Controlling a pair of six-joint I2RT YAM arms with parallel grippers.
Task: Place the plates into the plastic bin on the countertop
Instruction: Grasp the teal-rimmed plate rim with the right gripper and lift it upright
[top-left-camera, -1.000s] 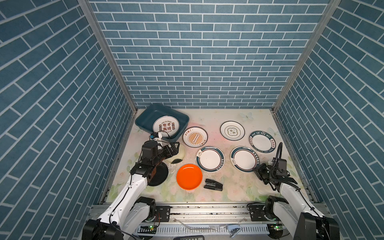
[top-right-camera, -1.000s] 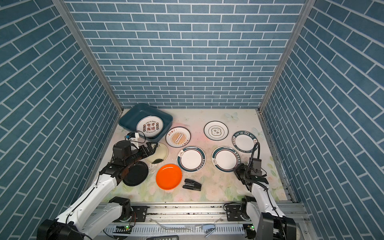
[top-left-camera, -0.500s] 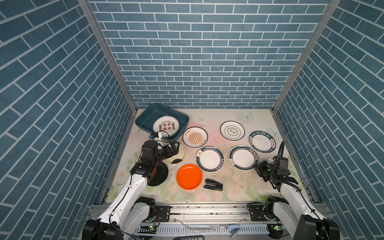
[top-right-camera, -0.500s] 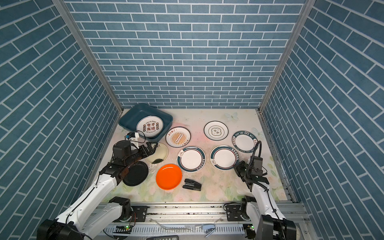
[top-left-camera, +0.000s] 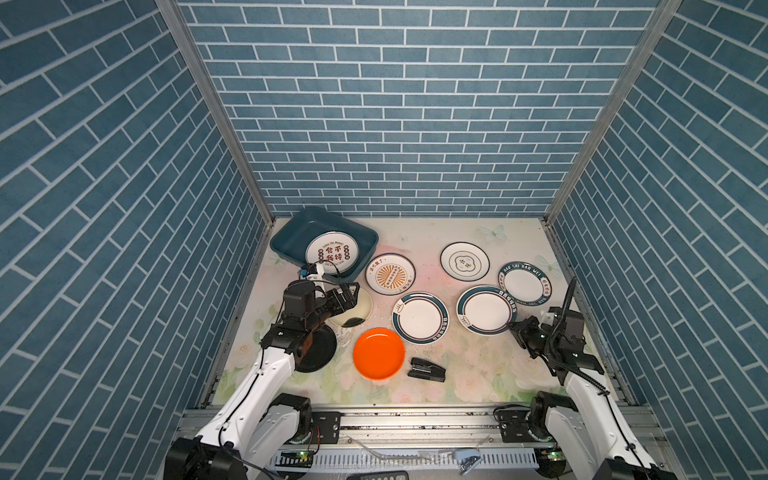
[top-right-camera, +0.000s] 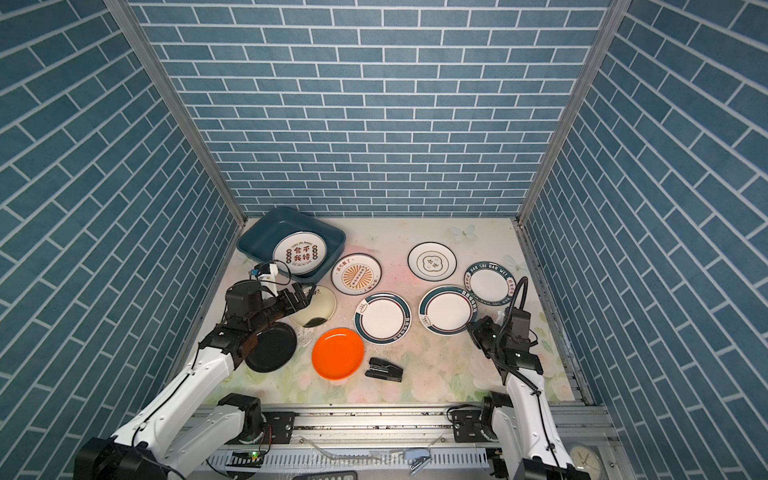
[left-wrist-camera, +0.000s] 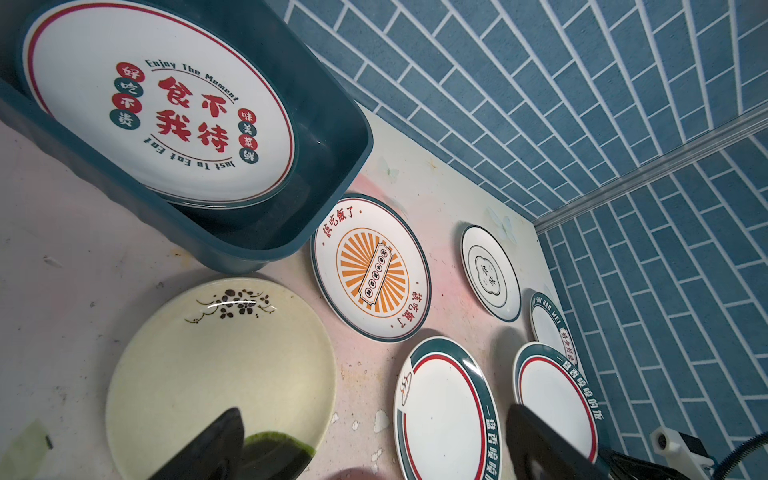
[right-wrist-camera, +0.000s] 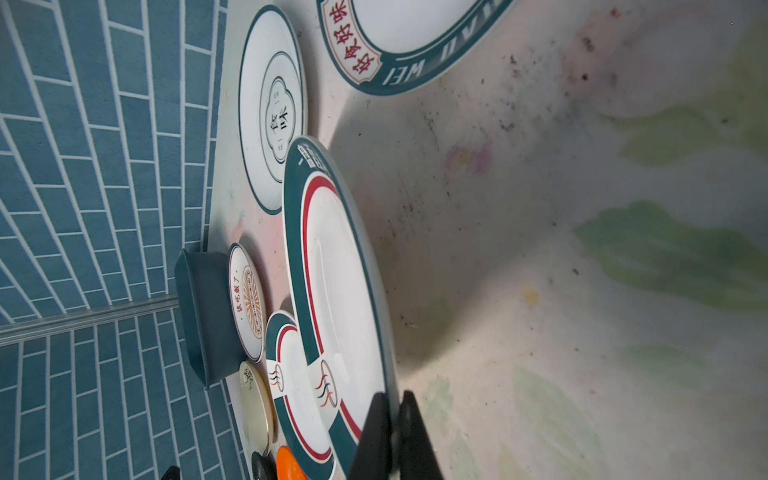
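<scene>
L gripper (top-left-camera: 351, 293) is wide open w/ nothing held, hovering over the cream plate (top-left-camera: 358, 311). R gripper (top-left-camera: 515, 329) is shut, tips at the near rim of a teal-rimmed plate (top-left-camera: 484, 309); we can't tell if it pinches it. One printed plate (top-left-camera: 332, 253) sits in the plastic bin (top-left-camera: 291, 232), far-left corner. We count eight more on the countertop (top-left-camera: 478, 374).

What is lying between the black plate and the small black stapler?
The orange plate lies between the black plate and the stapler. Both top views show this.
</scene>
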